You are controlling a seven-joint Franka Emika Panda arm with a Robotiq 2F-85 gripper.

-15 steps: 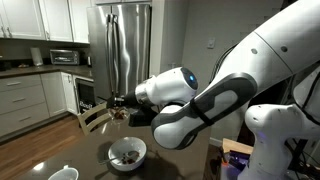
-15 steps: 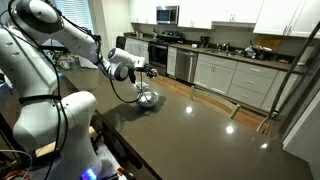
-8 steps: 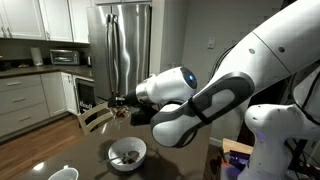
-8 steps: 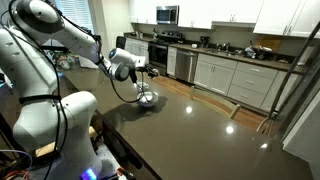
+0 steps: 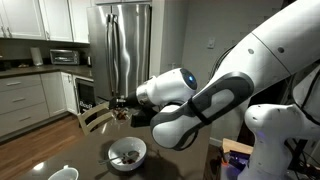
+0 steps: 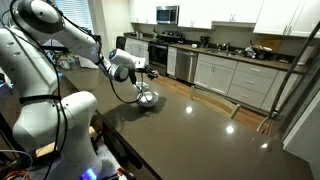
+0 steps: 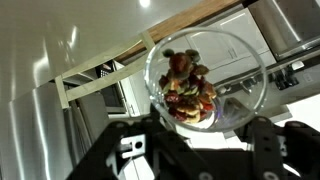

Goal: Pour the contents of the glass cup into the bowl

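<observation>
Fingers (image 7: 264,145) of the gripper (image 7: 200,128) are clamped on the glass cup (image 7: 205,55), one pressed to each side of it, as is shown in the wrist view. Reddish-brown bits (image 7: 188,88) are heaped inside the cup, gathered toward its left wall in that view. A pale wooden frame and grey kitchen cabinets are seen through and behind the clear glass.

In an exterior view the gripper (image 5: 122,104) is held in the air above the bowl (image 5: 128,164), apart from its rim. The cup is only faintly made out at the fingers there, and its tilt cannot be told. The bowl is set on the dark table (image 5: 95,158), and some dark bits are seen inside it. A smaller white cup (image 5: 63,173) is placed on the table near the bowl, at the bottom edge of the frame. The back of a wooden chair (image 5: 95,118) is seen beyond the table, and a steel fridge (image 5: 125,45) and a toaster oven (image 5: 63,57) are seen behind.

In an exterior view the gripper (image 6: 140,68) is carried at the end of the white arm (image 6: 75,35), above the bowl (image 6: 147,99) on the table (image 6: 200,130).
</observation>
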